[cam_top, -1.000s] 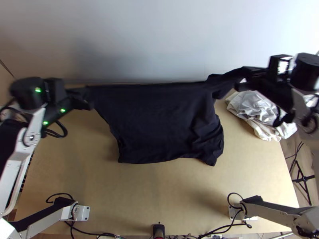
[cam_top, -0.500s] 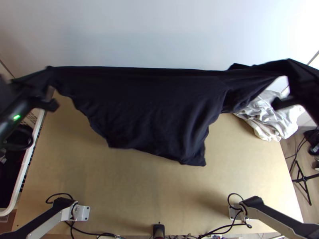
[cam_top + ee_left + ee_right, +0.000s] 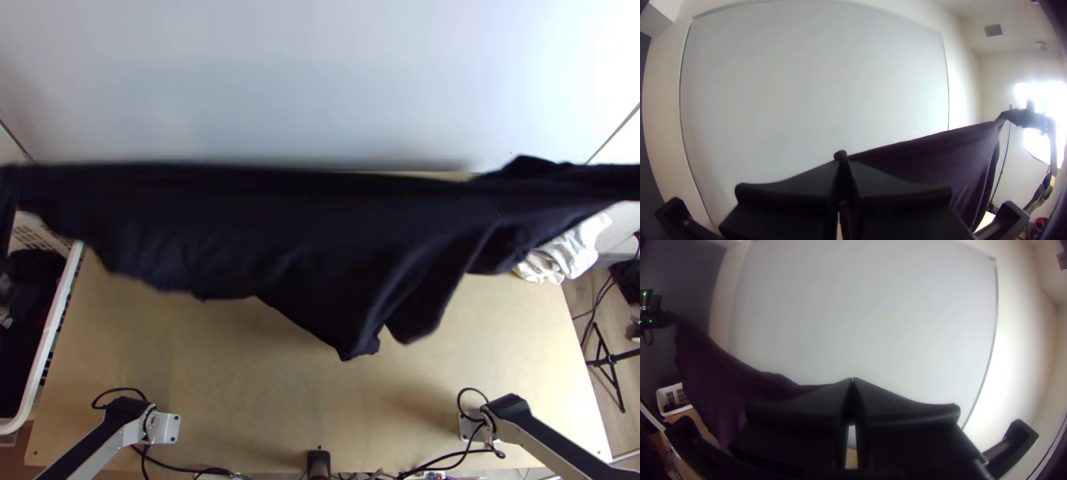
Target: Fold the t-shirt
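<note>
As shirt (image 3: pixel 304 232) partly hides basket (image 3: pixel 60 316); left end effector (image 3: pixel 843 162); right end effector (image 3: pixel 852 384); clamping shirt

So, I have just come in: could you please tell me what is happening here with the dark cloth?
The left gripper and the right gripper, with their wide flat black fingers, hold a nearly black cloth t-shirt stretched between them, above the light wooden table. Its lower part hangs down unevenly; it is not laid down and folded yet. A crumpled white cloth lies near the table's right edge, partly hidden by the t-shirt.
</note>
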